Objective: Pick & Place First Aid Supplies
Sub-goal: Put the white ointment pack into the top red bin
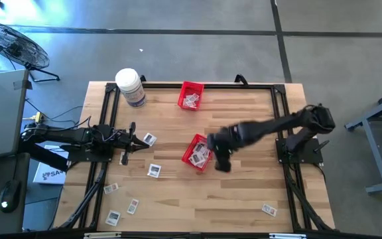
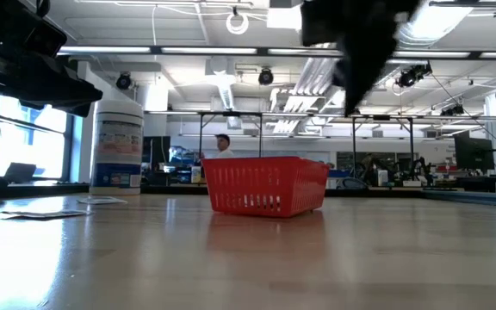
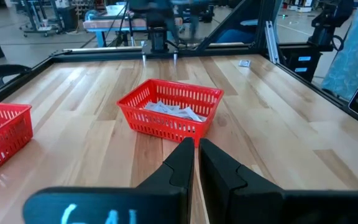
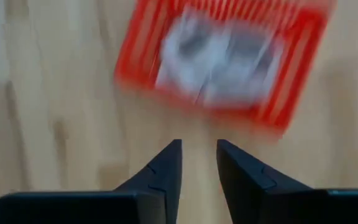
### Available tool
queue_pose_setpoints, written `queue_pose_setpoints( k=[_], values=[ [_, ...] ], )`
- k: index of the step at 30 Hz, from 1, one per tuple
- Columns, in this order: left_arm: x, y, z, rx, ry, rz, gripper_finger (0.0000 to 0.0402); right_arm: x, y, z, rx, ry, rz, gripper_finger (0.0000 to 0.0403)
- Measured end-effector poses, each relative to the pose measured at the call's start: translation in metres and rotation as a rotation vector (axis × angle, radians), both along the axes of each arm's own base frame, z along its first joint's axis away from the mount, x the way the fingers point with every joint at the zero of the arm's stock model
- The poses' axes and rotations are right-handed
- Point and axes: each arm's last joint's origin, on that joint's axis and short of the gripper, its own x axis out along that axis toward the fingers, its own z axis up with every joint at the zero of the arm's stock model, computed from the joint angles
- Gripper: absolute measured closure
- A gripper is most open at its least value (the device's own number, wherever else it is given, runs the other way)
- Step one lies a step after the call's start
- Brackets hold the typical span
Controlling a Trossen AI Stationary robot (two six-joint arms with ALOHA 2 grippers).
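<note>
On the table's left side the left gripper (image 1: 126, 147) waited with its fingers pressed nearly together, holding nothing. Several first aid packets (image 1: 152, 170) lay loose on the wood left of the middle red basket (image 1: 190, 157), which already held a pile of them; the far red basket (image 1: 191, 95) beside the white jar (image 1: 130, 87) held a few too. Just right of the middle basket, the right gripper (image 4: 197, 158) hung with its fingers parted and empty. One stray packet (image 1: 268, 210) lay farther right. By the look of it, the job was partly done, with seven or so packets left.
</note>
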Motion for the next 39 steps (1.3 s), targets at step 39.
queue_pose_setpoints(
  k=[39],
  values=[
    [0.000, 0.000, 0.000, 0.000, 0.000, 0.000, 0.0380, -0.139, 0.153, -0.122, 0.484, 0.698, -0.980, 0.0246]
  ],
)
